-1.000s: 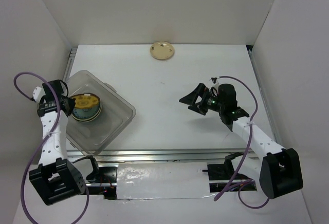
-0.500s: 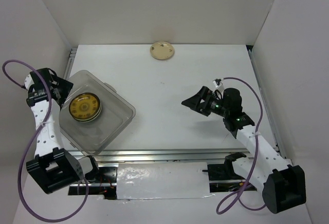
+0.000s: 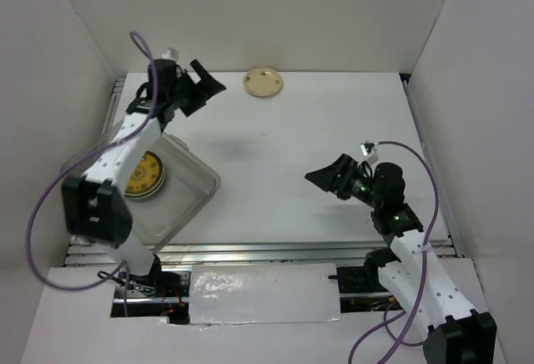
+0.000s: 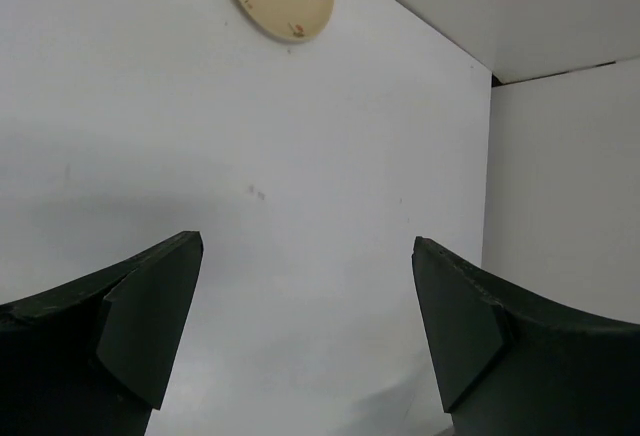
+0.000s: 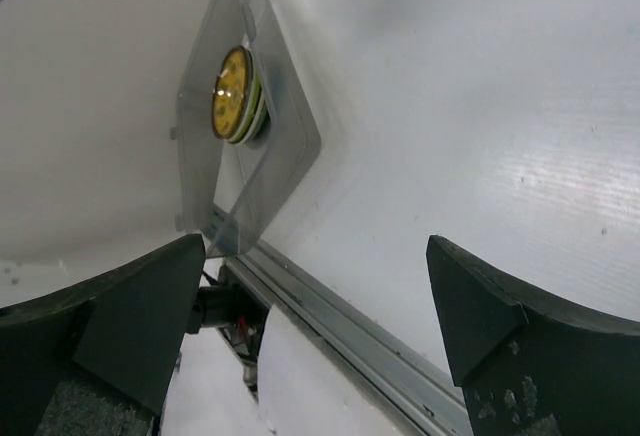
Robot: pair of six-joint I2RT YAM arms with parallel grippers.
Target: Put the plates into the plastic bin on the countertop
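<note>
Nearly finished, I'd say: the only plate I can see loose on the white countertop (image 3: 284, 155) is a cream plate (image 3: 263, 82), sitting alone against the far edge, about midway along it. The rest appear to be stacked inside the clear plastic bin (image 3: 190, 193) near the near-left corner, with the mustard-brown patterned plate (image 3: 140, 174) on top. From the right wrist view a lime-green rim and a paler one peek out under it, but I can't count the whole pile. So what's left, by my reckoning, is to fetch that last cream one and drop it on the stack. The left gripper (image 4: 307, 251) hangs above the far-left part of the surface, its fingers spread wide with nothing between them, and the cream plate lies ahead of it, well apart. The right gripper (image 5: 315, 251) is likewise spread and empty, held over the right half, closer to the near edge, facing the bin. The bin is thin, see-through plastic, squarish with rounded corners and a lipped rim. The plates look glazed and glossy, and the cream one is shallow, with tiny red marks. The countertop is matte, bordered by a ribbed metal rail (image 3: 275, 251) along the near edge. The fingers are dull black wedges.
</note>
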